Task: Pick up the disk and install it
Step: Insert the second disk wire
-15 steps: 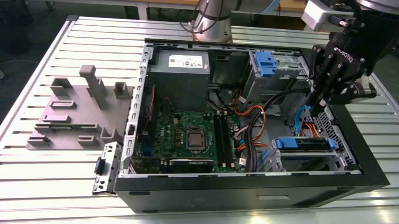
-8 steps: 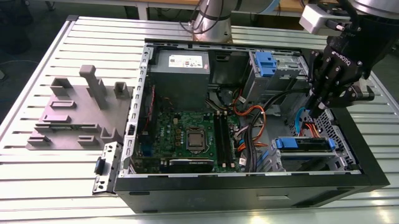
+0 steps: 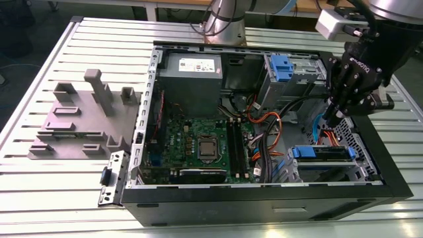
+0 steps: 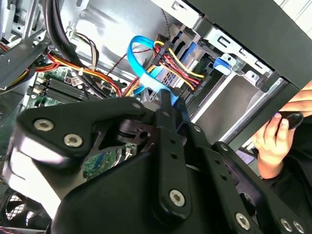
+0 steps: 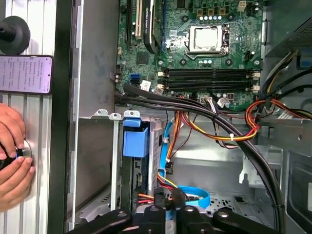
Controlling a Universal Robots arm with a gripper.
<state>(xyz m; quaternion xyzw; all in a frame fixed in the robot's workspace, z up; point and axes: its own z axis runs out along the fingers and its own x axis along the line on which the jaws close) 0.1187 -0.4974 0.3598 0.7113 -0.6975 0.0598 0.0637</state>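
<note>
The disk point(image 3: 322, 152), silver with a blue frame, lies in the lower drive cage at the case's corner on the exterior view's right. In the first wrist view the disk point(image 5: 135, 141) shows edge-on behind its blue frame, with red, yellow and blue cables running to it. In the second wrist view the disk point(image 4: 181, 58) has the same cables at its end. My gripper point(image 3: 332, 111) hangs above the case just over that cage, its black fingers point(image 4: 165, 100) slightly apart and closing, with the blue cable between them. The gripper point(image 5: 168, 213) is apart from the disk.
The open computer case point(image 3: 264, 196) holds a motherboard point(image 3: 201, 141), a grey power supply point(image 3: 191, 74) and an upper bay with a blue latch point(image 3: 281, 67). Cable bundles point(image 5: 204, 114) cross the inside. A grey fixture point(image 3: 82, 119) stands beside it. A person's hand point(image 5: 12, 156) and a phone point(image 5: 24, 74) rest outside the case.
</note>
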